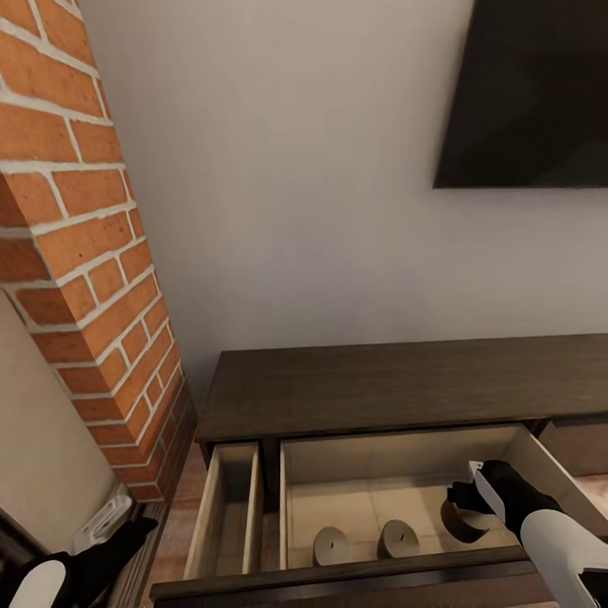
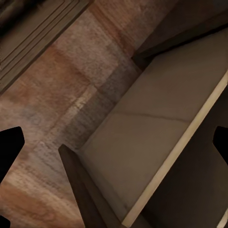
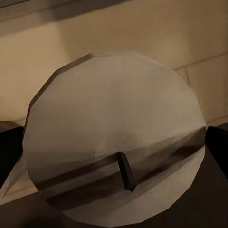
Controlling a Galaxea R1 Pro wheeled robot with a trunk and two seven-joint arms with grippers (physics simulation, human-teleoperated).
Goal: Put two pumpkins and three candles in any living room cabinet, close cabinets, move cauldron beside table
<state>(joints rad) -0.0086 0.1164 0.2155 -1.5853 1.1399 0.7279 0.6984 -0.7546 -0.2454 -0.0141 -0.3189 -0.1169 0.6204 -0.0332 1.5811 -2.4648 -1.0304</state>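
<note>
The long dark-brown cabinet [image 1: 405,380] stands against the wall with two drawers pulled out. In the wide drawer [image 1: 397,460], two beige candles [image 1: 332,545] [image 1: 397,538] stand upright near the front. My right gripper [image 1: 467,505] hangs inside the drawer's right part, shut on a third candle [image 1: 469,525]. The right wrist view shows this candle's round top and wick [image 3: 114,118] between the fingers. My left gripper [image 1: 127,540] is low at the left, open, above the wooden floor beside the narrow drawer [image 2: 156,128], which holds nothing. No pumpkins or cauldron are in view.
A red brick column [image 1: 84,253] rises left of the cabinet, with a small white object [image 1: 101,519] at its foot. A dark TV screen [image 1: 532,93] hangs on the wall above. The wide drawer's dark front panel [image 1: 355,574] juts toward me.
</note>
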